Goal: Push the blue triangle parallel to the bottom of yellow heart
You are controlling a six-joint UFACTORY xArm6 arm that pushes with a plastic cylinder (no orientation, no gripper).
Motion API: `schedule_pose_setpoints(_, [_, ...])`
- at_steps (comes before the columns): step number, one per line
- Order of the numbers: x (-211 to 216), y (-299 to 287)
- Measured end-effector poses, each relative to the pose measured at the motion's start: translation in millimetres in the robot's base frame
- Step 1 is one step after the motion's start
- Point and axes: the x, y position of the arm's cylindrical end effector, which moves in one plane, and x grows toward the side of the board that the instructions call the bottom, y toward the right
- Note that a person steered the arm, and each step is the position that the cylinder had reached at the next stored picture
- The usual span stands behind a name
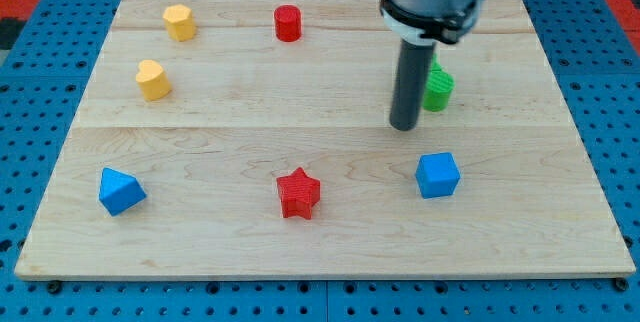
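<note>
On board (330, 252): seven blocks, perhaps.

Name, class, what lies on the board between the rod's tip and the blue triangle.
In the camera view, the red star sits near the line from my tip to the blue triangle; otherwise bare wood.

One camera looks down at a slant — from the board's (330, 252) near edge — fairly close.

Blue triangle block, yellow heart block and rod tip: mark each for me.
blue triangle block (120, 191), camera view, middle of its top face
yellow heart block (153, 79), camera view, centre of the block
my tip (404, 127), camera view, rod's very end
</note>
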Motion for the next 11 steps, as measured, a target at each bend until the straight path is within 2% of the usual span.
schedule_pose_setpoints(1, [-14.7, -21.5])
schedule_pose_setpoints(2, [-40.9, -81.7])
schedule_pose_setpoints(3, [-49.3, -141.5])
schedule_pose_setpoints(4, [-10.5, -181.1])
schedule_pose_setpoints(6, [91.0, -224.2])
schedule_pose_setpoints(7, [108.0, -279.1])
schedule_pose_setpoints(8, [105.7, -341.0])
schedule_pose_setpoints(9, [94.3, -362.6])
schedule_pose_setpoints(10, [82.1, -362.6])
schedule_pose_setpoints(11, [85.6, -338.6])
